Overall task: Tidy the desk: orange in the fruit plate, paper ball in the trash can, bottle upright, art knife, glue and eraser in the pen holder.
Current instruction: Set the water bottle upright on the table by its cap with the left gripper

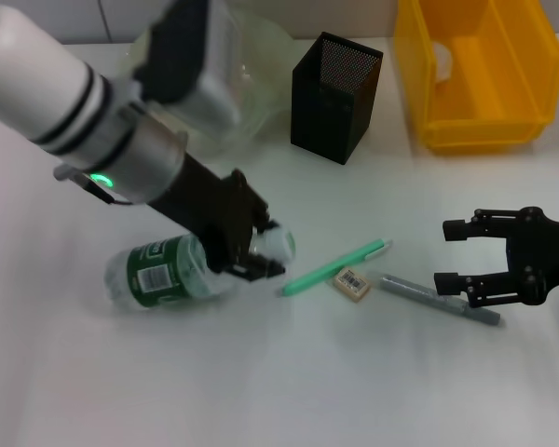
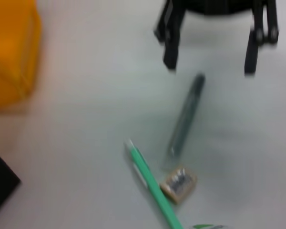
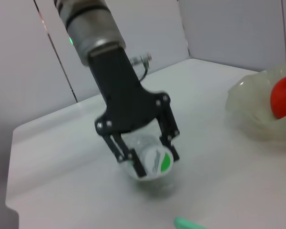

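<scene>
The bottle [image 1: 163, 272] lies on its side at the left of the desk, its green-and-white cap [image 3: 157, 161] pointing right. My left gripper [image 1: 265, 250] is shut on the bottle's neck, one finger on each side of it. A green art knife [image 1: 334, 268], a small eraser [image 1: 352, 283] and a grey glue stick [image 1: 440, 301] lie together in the middle. My right gripper [image 1: 444, 255] hovers open just right of the glue stick, holding nothing. The orange [image 3: 283, 95] sits in the translucent fruit plate [image 3: 250, 112]. A pale lump that may be the paper ball [image 1: 444, 58] lies in the yellow trash can [image 1: 480, 130].
The black mesh pen holder [image 1: 335, 88] stands at the back, between the fruit plate [image 1: 261, 47] and the trash can. In the left wrist view the art knife [image 2: 152, 186], eraser [image 2: 179, 183] and glue stick [image 2: 186, 117] lie before the right gripper [image 2: 209, 64].
</scene>
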Motion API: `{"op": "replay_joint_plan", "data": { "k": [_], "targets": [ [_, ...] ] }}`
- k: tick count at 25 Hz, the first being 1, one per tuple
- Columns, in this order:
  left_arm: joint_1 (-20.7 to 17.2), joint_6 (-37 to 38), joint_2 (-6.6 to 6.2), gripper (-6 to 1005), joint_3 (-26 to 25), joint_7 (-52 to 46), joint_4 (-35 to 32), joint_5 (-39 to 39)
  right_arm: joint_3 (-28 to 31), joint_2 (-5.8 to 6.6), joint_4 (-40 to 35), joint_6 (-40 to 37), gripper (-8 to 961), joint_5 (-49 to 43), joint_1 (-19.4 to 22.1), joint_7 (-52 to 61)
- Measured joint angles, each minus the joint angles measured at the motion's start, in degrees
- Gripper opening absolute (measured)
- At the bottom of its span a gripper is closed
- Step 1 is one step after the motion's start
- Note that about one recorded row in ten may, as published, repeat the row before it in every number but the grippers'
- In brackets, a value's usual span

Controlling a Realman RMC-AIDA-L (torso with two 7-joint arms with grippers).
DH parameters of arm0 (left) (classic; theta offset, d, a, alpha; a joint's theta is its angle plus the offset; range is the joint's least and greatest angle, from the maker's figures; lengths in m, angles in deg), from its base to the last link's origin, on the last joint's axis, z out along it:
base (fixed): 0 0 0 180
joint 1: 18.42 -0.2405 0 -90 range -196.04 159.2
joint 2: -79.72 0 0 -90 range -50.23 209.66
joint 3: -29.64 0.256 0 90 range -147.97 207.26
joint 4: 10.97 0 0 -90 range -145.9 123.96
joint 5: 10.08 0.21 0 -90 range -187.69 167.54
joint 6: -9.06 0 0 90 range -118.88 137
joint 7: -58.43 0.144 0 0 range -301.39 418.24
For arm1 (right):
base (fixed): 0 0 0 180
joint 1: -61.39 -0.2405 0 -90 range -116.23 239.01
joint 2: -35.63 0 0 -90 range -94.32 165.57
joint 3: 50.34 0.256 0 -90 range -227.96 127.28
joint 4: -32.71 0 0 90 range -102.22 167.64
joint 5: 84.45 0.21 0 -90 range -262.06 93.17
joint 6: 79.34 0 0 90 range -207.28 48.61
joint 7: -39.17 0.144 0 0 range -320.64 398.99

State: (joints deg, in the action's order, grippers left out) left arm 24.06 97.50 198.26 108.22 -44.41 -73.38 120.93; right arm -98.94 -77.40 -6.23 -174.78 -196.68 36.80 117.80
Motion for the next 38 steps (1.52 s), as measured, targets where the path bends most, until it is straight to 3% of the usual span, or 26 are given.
{"op": "replay_joint_plan", "data": {
  "k": [4, 14, 27, 38],
  "targets": [
    [-1.94, 2.49, -0.15, 443, -8.01, 2.64, -2.01, -3.19, 0.0, 0.0, -0.13, -0.04, 817, 0.0, -0.06, 0.08],
    [-4.14, 6.32, -0.42, 443, -22.32, 5.51, -2.19, -6.91, 0.0, 0.01, -0.27, 0.02, 817, 0.0, -0.33, 0.66],
    [-5.59, 5.02, -0.59, 444, -37.68, 6.07, 0.02, -7.35, -0.02, 0.0, -0.97, 0.03, 816, -0.01, -0.38, 1.75],
    [-8.0, -2.96, -0.44, 444, -40.15, 4.9, 1.1, -7.42, -0.34, -0.15, -2.27, -0.32, 816, -0.01, -0.44, 3.36]
  ]
}}
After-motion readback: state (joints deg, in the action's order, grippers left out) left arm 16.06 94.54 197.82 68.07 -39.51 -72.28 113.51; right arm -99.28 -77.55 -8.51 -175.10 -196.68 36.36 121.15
